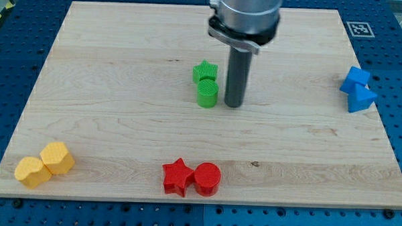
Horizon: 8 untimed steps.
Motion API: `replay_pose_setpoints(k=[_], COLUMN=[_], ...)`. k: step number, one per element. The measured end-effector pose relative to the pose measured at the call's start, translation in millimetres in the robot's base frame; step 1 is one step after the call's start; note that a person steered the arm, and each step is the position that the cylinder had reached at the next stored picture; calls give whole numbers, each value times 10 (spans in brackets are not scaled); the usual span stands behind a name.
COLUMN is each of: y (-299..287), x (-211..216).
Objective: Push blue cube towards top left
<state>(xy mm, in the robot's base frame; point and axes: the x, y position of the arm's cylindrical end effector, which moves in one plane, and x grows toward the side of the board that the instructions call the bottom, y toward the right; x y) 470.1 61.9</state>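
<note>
The blue cube (356, 77) sits at the board's right edge, touching a blue triangular block (361, 99) just below it. My tip (233, 104) rests on the board near the centre, just right of the green cylinder (208, 94) and far left of the blue cube. A green star (205, 72) sits directly above the green cylinder, touching it.
A red star (176, 176) and a red cylinder (207, 179) sit side by side at the view's bottom centre. Two yellow blocks (57, 157) (32, 172) sit at the bottom left corner. The wooden board (121, 90) lies on a blue perforated table.
</note>
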Motion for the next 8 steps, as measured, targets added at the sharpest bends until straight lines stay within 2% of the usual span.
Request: replay_pose_setpoints(k=[1, 2, 3, 4, 5, 7, 8], y=[345, 1017, 1883, 2667, 2833, 2447, 2266], x=[456, 776, 671, 393, 317, -397, -470])
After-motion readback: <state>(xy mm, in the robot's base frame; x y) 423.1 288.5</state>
